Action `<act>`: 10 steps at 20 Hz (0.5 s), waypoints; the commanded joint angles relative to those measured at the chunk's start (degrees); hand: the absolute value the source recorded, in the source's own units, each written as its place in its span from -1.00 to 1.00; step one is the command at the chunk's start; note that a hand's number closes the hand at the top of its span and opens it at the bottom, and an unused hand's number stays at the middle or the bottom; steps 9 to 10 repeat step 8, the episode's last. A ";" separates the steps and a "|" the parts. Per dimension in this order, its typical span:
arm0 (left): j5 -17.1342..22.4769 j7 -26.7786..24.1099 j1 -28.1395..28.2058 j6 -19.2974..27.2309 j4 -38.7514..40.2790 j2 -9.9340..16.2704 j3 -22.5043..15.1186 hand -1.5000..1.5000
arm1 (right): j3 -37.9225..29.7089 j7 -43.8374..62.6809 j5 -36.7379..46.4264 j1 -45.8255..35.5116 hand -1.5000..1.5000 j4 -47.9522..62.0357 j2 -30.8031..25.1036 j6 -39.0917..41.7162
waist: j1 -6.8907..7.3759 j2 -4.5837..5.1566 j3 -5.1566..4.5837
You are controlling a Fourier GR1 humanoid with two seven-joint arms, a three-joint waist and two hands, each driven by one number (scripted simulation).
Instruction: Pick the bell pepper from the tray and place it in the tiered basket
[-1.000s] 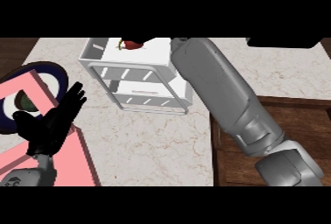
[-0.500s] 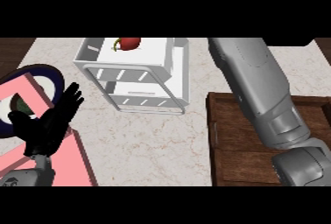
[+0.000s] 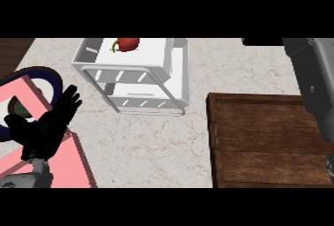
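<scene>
Pale marbled tabletop [image 3: 150,150] w/ thin reddish veins, filling most of view. Dark wooden tray-like board [image 3: 267,141] at right, planked, raised rim, resting on tabletop. Dark blue plate [image 3: 40,74] at far left, partly out of view, partly covered by pink board [image 3: 65,167] at lower left. Dark wood surface [image 3: 14,48] in upper left corner.
</scene>
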 commanded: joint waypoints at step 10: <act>0.28 -2.40 -0.41 -2.62 3.31 0.53 1.81 0.00 | -6.07 -3.18 -4.35 4.82 -1.00 4.10 -16.75 16.97 | 0.39 0.27 -0.02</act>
